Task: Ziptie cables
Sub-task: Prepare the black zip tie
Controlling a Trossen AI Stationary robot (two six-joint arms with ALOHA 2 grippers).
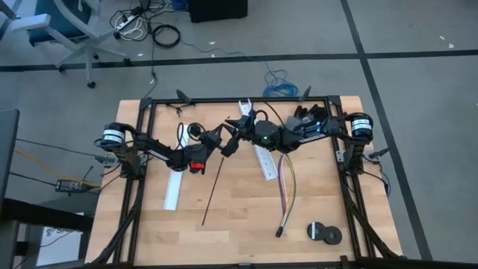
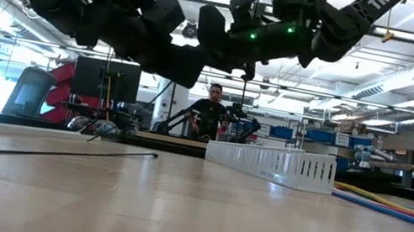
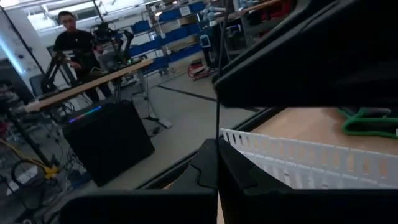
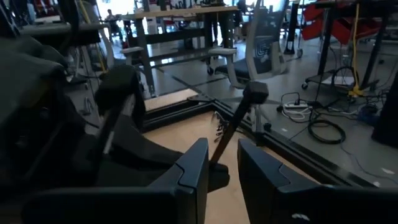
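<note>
Currently your cables (image 1: 287, 196) lie loose on the table (image 1: 239, 217), right of centre, running from beside the white channel (image 1: 261, 149) toward the near edge, with their small dark end (image 1: 279, 232) nearest you. In the low view they show as yellow, blue and pinkish lines (image 2: 396, 207) at the right. One ziptie (image 1: 213, 193) lies straight on the wood left of the cables, well apart from them.

Your two grippers meet above the table's far middle. Left gripper (image 1: 226, 142): fingers together; a thin dark line rises from between them in its wrist view (image 3: 218, 124), probably a ziptie, though you cannot tell for sure. Right gripper (image 1: 240, 128): fingers (image 4: 193, 168) a little apart, with a slim dark stem between them that ends in a small block; what it is cannot be told. Neither gripper touches the cables.

A second white strip (image 1: 174, 187) lies on the left. Two black discs (image 1: 325, 232) sit near the right front corner. A person (image 2: 212, 108) stands in the room beyond the table.
</note>
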